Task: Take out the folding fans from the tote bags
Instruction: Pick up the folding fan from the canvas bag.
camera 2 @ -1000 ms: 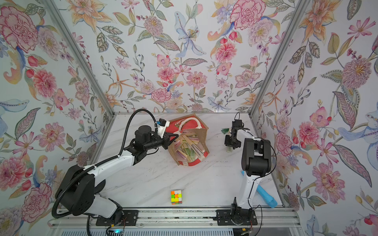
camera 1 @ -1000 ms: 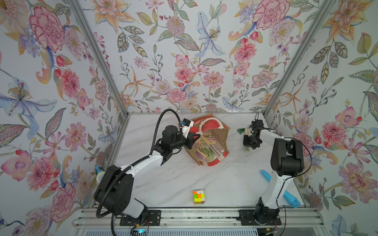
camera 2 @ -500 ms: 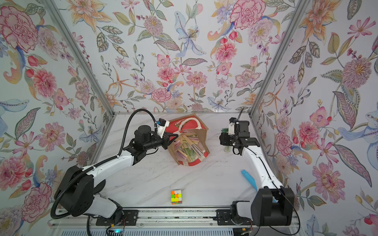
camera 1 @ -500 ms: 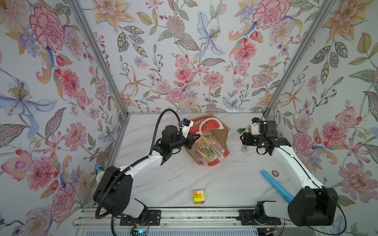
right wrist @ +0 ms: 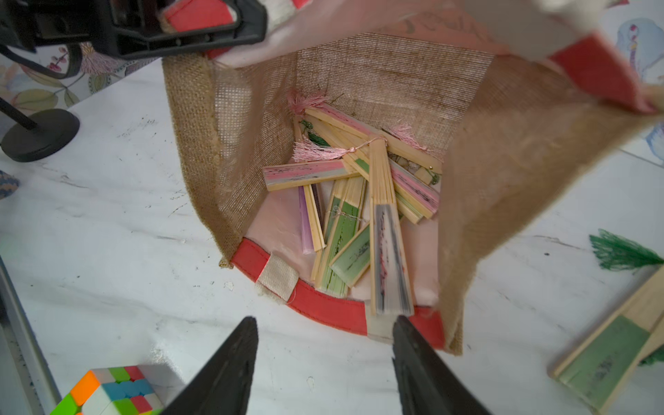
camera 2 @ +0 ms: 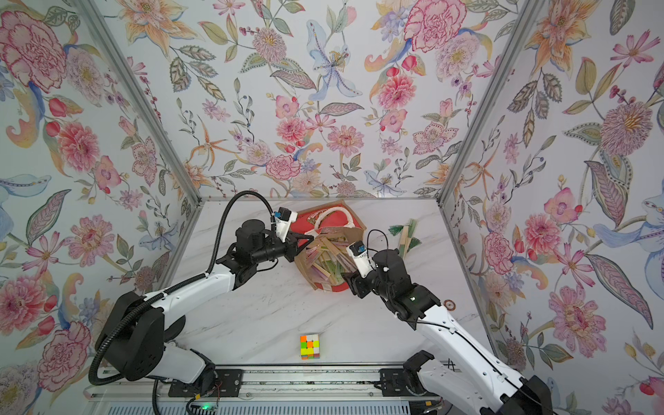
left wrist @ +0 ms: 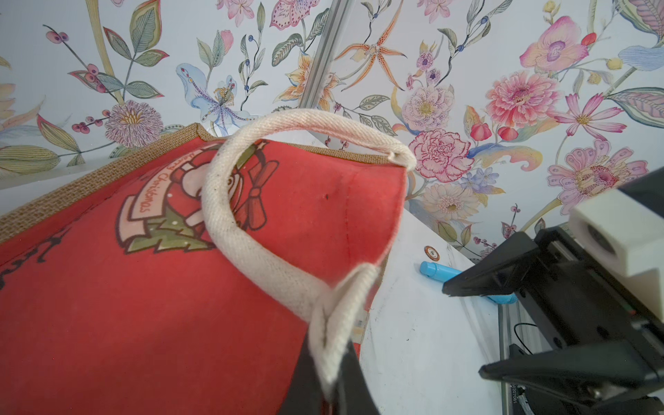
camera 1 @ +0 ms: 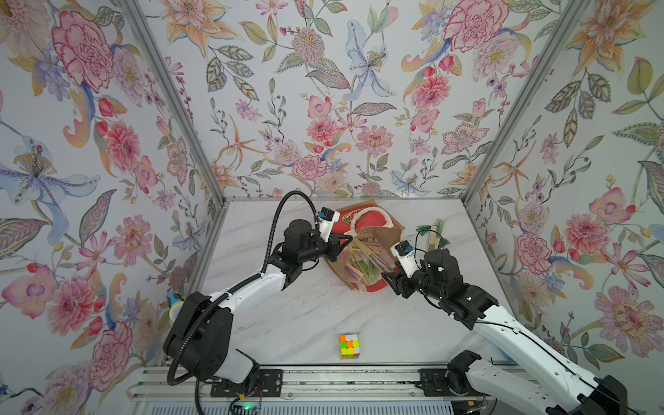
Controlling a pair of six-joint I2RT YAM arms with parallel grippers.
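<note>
right tool (right wrist: 323,319), spread, newly near tote bag (right wrist: 201,143) rim, marble strip (right wrist: 323,345) between

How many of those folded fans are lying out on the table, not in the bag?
2 that I can make out: the loose fans lie side by side on the table, beside the tote bag, towards the right wall. Another could hide beneath them.

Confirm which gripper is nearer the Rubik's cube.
Right. Right gripper sits open at the tote bag mouth, the side facing the Rubik's cube; left gripper is farther back, shut on the bag's white handle.
</note>
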